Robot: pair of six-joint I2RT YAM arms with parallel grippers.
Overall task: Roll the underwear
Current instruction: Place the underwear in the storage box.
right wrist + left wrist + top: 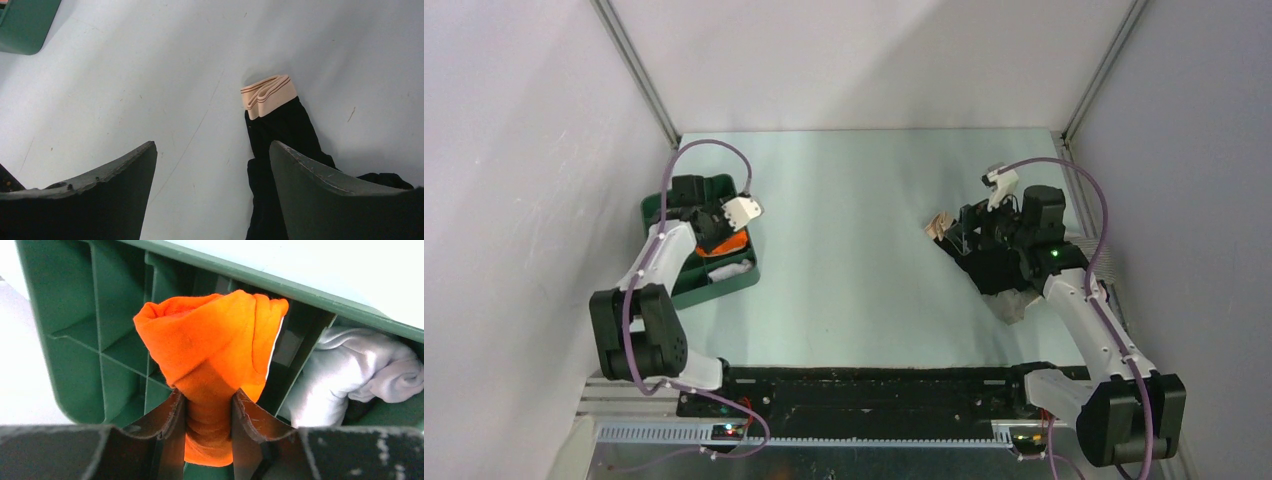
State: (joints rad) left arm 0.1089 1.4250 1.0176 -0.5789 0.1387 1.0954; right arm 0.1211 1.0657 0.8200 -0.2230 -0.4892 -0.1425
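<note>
A rolled orange underwear (215,345) is pinched between the fingers of my left gripper (209,400), held over a compartment of the green divided bin (95,315). From above, the orange roll (724,243) shows inside the bin (656,212) at the left of the table. A black underwear (285,125) with a peach waistband (267,92) lies bunched up on the table at the right. My right gripper (212,160) hovers open above the table, its right finger over the black cloth (994,268).
A rolled white garment (350,370) fills the bin compartment next to the orange roll. A pale cloth (1016,305) peeks out under the black underwear by the right arm. White walls close in the table on three sides.
</note>
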